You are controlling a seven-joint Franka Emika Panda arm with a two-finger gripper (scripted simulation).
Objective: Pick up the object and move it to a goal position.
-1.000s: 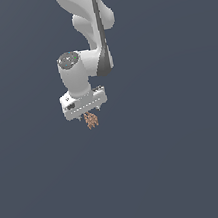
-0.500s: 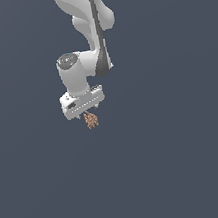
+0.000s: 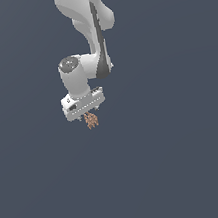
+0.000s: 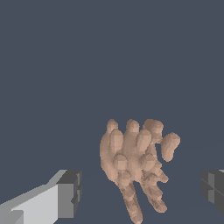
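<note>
Object (image 4: 135, 164): orange-brown knobbly lump, finger-like lobes; rests on the ground between spread jaws, contact unclear, grip undeterminable.

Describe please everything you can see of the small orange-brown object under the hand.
The object is a tiny orange-brown lump made of many rounded, finger-like lobes bunched together, narrowing to thin trailing ends. Its surface looks matte and bumpy. In the exterior view it sits directly below the white hand and is much smaller than it. In the wrist view it lies between the two dark fingertips, with a clear gap on each side, so neither visibly touches it. Plain dark grey background surrounds it.
</note>
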